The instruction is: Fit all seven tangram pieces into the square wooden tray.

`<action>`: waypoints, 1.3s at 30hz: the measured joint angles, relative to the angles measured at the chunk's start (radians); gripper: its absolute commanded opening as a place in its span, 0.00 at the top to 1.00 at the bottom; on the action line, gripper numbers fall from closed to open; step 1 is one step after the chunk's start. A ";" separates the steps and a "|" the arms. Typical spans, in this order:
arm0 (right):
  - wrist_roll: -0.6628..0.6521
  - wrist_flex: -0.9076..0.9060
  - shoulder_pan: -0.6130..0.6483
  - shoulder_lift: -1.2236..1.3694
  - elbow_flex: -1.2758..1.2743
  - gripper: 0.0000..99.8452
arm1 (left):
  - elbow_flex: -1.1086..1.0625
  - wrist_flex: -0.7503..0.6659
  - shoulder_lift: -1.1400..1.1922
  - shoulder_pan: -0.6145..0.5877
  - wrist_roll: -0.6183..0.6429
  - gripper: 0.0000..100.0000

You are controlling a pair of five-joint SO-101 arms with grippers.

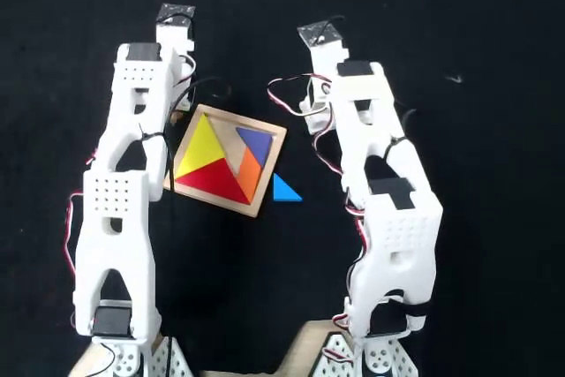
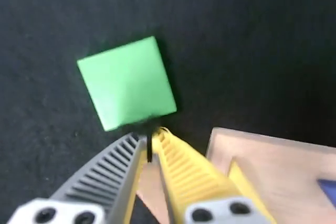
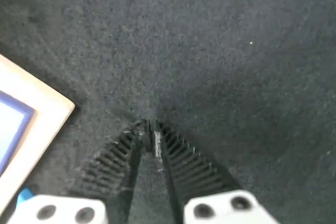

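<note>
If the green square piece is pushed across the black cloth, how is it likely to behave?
The green square piece looks flat and straight-edged, so it is probably stiff and should slide, not roll or tip. The black cloth looks fuzzy, so the piece may drag and turn slightly. Lying flush, it likely offers little edge to grasp.

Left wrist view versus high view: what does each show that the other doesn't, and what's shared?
Left wrist view, not the high one: a green square on the black cloth off a corner of the wooden tray, the left gripper shut close by its edge. High view, not the wrist one: a light blue triangle on the cloth outside the tray, plus a red piece and an orange piece inside. Both: the tray and the cloth.
</note>
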State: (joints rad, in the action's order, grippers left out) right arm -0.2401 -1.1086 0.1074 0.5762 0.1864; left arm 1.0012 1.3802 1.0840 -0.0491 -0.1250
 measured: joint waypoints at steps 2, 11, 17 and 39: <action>0.000 0.000 0.000 0.000 0.000 0.99 | 0.015 0.008 0.008 -0.002 -0.034 0.97; 0.000 0.000 0.000 0.000 0.000 0.99 | 0.028 0.196 0.012 -0.029 -0.173 0.97; 0.000 0.000 0.000 0.000 0.000 0.99 | 0.086 0.341 0.012 -0.137 -0.227 0.97; 0.000 0.000 0.000 0.000 0.000 0.99 | -0.838 0.215 -0.750 -0.218 -0.891 0.97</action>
State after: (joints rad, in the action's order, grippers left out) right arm -0.2401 -1.1086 0.1074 0.5762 0.1864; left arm 0.1634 1.5950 0.3337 -0.2670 -1.0165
